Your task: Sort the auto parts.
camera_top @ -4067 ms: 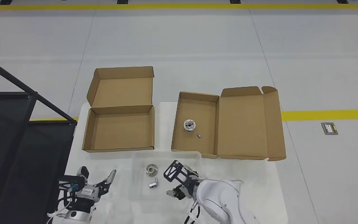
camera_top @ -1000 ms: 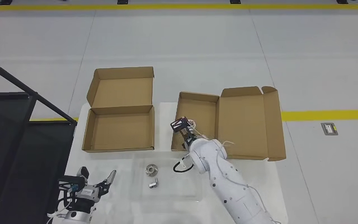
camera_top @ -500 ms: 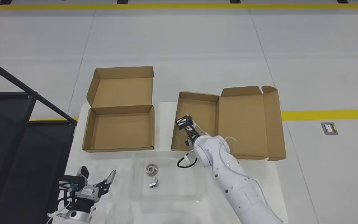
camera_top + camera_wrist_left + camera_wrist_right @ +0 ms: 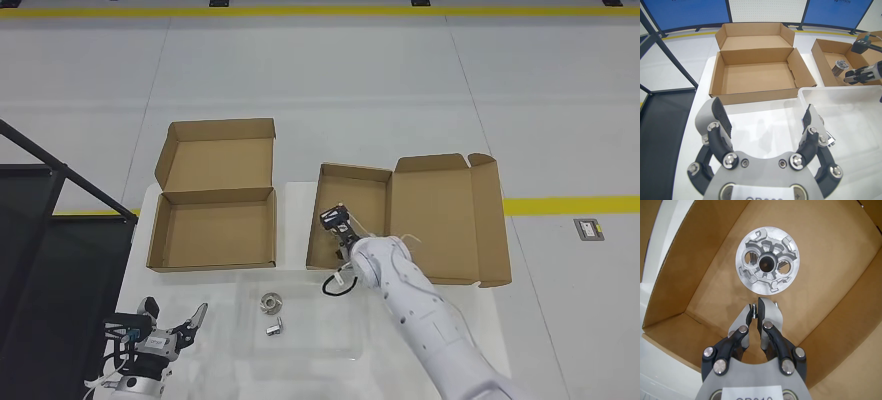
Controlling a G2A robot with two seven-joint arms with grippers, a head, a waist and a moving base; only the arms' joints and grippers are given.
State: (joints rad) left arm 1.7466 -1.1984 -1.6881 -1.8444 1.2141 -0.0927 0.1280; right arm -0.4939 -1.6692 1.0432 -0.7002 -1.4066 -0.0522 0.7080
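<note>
My right gripper (image 4: 755,308) is shut on a small threaded bolt (image 4: 754,310) and hangs inside the right cardboard box (image 4: 819,275), just short of a round metal hub (image 4: 767,260) on the box floor. The tip of a second bolt (image 4: 776,303) peeks from behind one finger. From above, this arm (image 4: 340,222) sits over the box's left part (image 4: 370,200). My left gripper (image 4: 763,106) stands open, holding nothing, over the table near the front left corner (image 4: 170,325). A clear tray (image 4: 310,320) holds a metal ring (image 4: 270,301) and a small block (image 4: 273,326).
An open cardboard box (image 4: 212,232) with nothing in it stands at the back left, its lid flap up. The right box's lid (image 4: 445,215) lies flat to the right. A black frame (image 4: 40,170) borders the table's left side.
The right arm has left the clear tray and swung back over the right box. In the last second it has edged a little to the right, beside the hub. The left arm has stayed put.
</note>
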